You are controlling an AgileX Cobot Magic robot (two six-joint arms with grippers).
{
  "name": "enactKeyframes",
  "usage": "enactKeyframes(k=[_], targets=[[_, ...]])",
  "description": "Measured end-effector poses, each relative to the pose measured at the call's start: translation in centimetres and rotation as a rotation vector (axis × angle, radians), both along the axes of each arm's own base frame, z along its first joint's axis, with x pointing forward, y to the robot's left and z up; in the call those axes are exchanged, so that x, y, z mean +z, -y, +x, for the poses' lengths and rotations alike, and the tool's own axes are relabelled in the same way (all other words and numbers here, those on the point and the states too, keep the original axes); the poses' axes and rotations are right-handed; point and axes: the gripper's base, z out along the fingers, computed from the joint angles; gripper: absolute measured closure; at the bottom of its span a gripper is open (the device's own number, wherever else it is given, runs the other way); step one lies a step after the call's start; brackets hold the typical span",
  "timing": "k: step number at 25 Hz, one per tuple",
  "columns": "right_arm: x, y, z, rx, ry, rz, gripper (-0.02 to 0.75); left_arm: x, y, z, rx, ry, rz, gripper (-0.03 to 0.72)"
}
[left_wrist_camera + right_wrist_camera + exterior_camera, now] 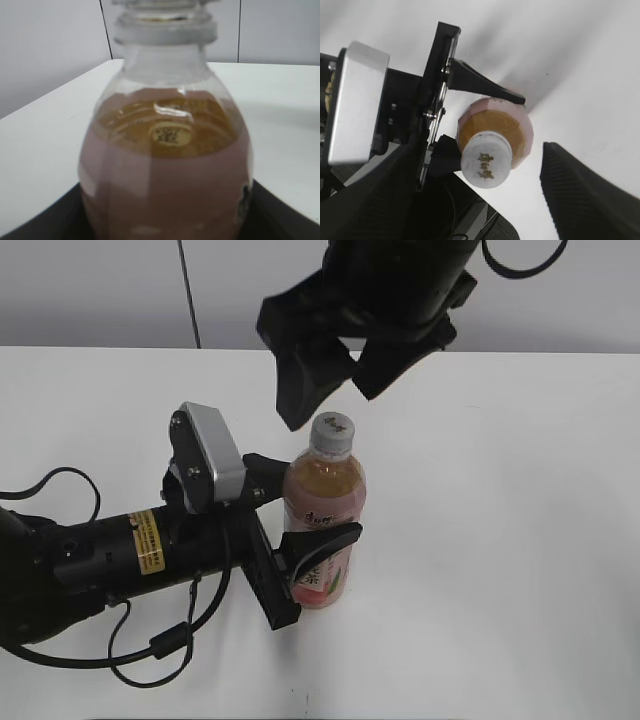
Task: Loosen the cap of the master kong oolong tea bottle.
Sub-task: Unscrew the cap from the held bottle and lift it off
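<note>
The master kong oolong tea bottle (325, 530) stands upright near the table's middle, amber tea above a pink label. Its white cap (332, 432) with a dark logo is on the neck. My left gripper (300, 525) is shut on the bottle's body, one finger on each side. The left wrist view shows the bottle (167, 165) close up between the dark fingers, its cap cut off at the top edge. My right gripper (335, 375) hangs open just above the cap, not touching it. The right wrist view looks down on the cap (486, 163) between the open fingers (480, 190).
The white table (520, 540) spreads around the bottle. The left arm (110, 550) with its cables lies across the front left. A grey wall stands behind the table.
</note>
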Motion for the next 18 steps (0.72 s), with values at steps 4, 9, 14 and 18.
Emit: enactKeyframes(k=[4,9,14,18], targets=[[-1.6,0.2,-0.4,-0.003,-0.054,-0.029,0.152,0.0,0.0,0.0,0.000,0.000,0.000,0.251],[-2.0,0.2,-0.5,-0.005,-0.073,-0.029,0.155,0.0,0.0,0.0,0.000,0.000,0.000,0.251],[-2.0,0.2,-0.5,-0.005,-0.074,-0.029,0.197,0.0,0.0,0.0,0.000,0.000,0.000,0.251],[-2.0,0.2,-0.5,-0.004,-0.073,-0.029,0.251,0.0,0.0,0.0,0.000,0.000,0.000,0.251]])
